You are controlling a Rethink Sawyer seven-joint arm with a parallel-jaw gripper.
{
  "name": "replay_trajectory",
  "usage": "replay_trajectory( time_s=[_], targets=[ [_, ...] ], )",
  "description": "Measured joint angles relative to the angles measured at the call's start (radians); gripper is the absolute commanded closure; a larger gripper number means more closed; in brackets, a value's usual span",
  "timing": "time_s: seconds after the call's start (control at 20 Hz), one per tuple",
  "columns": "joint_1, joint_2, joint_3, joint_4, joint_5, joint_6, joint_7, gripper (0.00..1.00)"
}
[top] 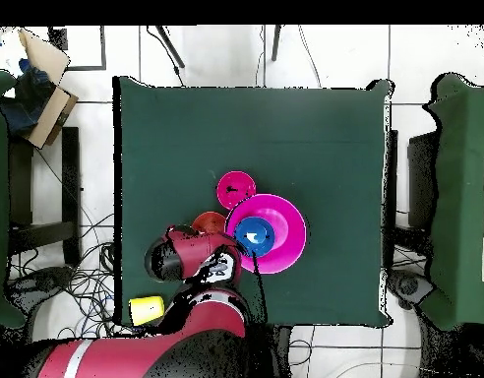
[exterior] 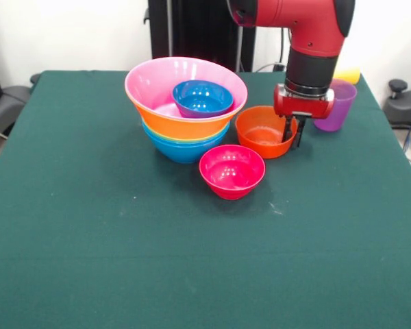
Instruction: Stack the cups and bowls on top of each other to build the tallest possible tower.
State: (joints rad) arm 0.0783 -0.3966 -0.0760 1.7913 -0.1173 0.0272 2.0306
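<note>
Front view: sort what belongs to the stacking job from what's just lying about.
Job:
- tower
- dark blue bowl topping it
- orange-red bowl
- crimson bowl
- purple cup
- yellow cup
- gripper

Lying about:
- cardboard box, overhead view

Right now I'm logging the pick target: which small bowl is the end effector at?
The orange-red bowl. The end effector hangs at its rim, while the crimson bowl sits apart in front and the dark blue bowl rests inside the tower.

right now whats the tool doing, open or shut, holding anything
Tool: open, one finger inside the orange-red bowl and one outside its rim, holding nothing.
</note>
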Motion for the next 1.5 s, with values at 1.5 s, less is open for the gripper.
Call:
replay_trajectory(
  time_s=[1.5],
  targets=[
    [-0.035,-0.131,0.012,0.043,0.011,0.005,0.000,1.00]
  ],
)
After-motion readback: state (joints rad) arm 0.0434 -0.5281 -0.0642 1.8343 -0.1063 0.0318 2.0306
